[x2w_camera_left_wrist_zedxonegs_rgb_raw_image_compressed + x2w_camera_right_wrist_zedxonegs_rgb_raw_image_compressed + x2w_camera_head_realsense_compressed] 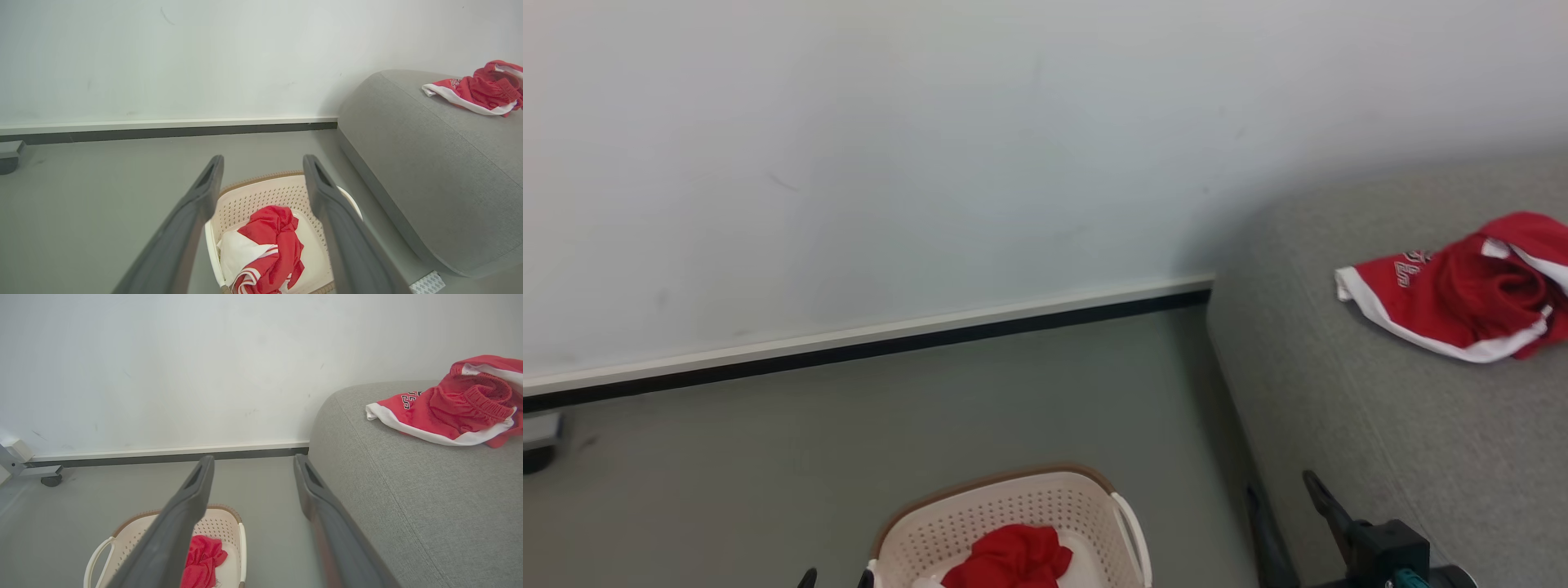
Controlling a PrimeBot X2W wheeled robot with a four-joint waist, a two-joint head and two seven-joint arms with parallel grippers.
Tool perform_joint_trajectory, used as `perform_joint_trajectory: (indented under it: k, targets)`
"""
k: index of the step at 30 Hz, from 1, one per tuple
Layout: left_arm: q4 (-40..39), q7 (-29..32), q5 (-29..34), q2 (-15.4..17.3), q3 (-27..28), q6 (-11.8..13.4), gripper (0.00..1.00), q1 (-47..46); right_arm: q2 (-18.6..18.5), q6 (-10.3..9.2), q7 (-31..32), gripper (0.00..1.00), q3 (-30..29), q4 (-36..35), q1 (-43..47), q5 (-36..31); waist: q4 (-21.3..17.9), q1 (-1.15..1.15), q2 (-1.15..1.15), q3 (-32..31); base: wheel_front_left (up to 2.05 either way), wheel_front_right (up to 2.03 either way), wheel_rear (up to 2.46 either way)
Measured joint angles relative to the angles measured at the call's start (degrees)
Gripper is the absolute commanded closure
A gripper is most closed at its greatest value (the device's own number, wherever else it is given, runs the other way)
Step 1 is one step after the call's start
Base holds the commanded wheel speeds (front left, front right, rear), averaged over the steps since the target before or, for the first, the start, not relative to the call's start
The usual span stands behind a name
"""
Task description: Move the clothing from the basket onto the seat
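The cream basket (pixel 1005 506) stands on the floor at the bottom centre, holding a bunched red garment with white trim (pixel 1013 559). Another red garment with white trim and dark lettering (pixel 1454 294) lies on the grey seat (pixel 1380 425) at the right. My left gripper (pixel 263 159) hangs open above the basket (pixel 253 200) and its red and white clothing (pixel 269 241), holding nothing; its tips (pixel 836 578) peek in at the bottom edge. My right gripper (pixel 253 458) is open and empty beside the seat's left edge (pixel 408 498), also seen as my right gripper (pixel 1279 482).
A white wall with a pale baseboard and dark strip runs behind. Grey floor surrounds the basket. A grey caster foot (pixel 539 445) sits at the far left by the wall. A white patterned pad (pixel 427 283) lies under the seat's near corner.
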Motion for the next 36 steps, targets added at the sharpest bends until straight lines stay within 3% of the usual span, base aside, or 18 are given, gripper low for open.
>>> perform_joint_trajectory:
  k: [11, 15, 21, 29, 36]
  targets:
    - [13.92, 5.19, -0.52, -1.85, -1.46, 1.14, 0.0, -14.39, -0.02, 0.0, -1.72, 0.0, 6.31, -2.46, -5.31, -0.93, -7.79, 0.0, 0.0, 8.65, 0.0, 0.0, 0.0]
    - [20.01, 9.13, 2.65, 0.38, -3.01, 2.27, 0.0, -23.59, -0.05, 0.0, -4.14, 0.0, 8.58, -3.76, -8.73, 0.24, -10.93, 0.01, 0.01, 15.22, 0.0, 0.0, 0.0]
    - [27.69, 14.73, 4.63, 1.99, -5.0, 2.03, 0.0, -31.43, -0.12, 0.0, -7.14, 0.0, 10.02, -4.52, -11.13, 2.13, -14.47, 0.02, 0.01, 23.73, 0.0, 0.0, 0.0]
    - [34.49, 17.19, 6.01, 2.93, -6.5, 2.08, 0.0, -37.11, -0.08, 0.0, -8.51, 0.0, 12.16, -4.71, -14.18, 2.64, -17.83, 0.02, 0.02, 32.9, 0.0, 0.0, 0.0]
    - [38.72, 16.48, 7.89, 2.94, -8.58, 3.67, 0.0, -41.86, -0.09, 0.0, -9.39, 0.0, 12.33, -4.98, -14.5, 3.21, -20.21, 0.02, 0.02, 40.16, 0.0, 0.0, 0.0]
